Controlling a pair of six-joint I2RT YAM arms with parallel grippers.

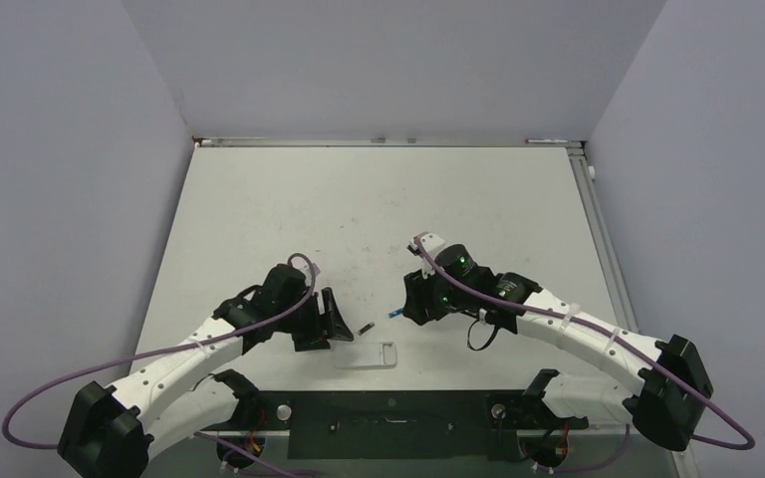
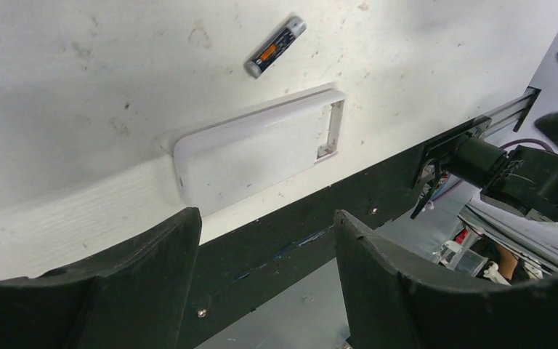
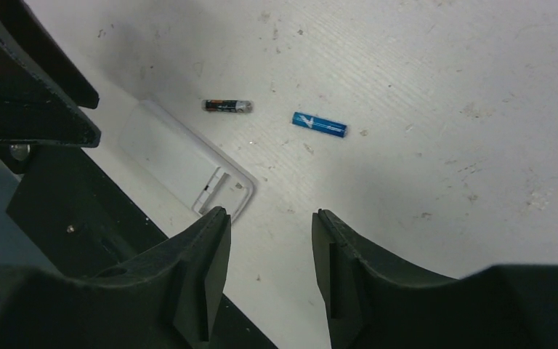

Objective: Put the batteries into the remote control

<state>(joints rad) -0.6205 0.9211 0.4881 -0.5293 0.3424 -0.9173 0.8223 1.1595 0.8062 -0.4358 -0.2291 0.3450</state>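
Ops: Remote control lay at near edge, bay uncovered; dark battery and blue battery loose just beyond.
Ctrl: Left gripper, right gripper stood open, empty. Pick-up pending; next likely needed jaws astride one cell.

Even overhead light, soft faint shadows, mild wide-angle distortion in wrist views.
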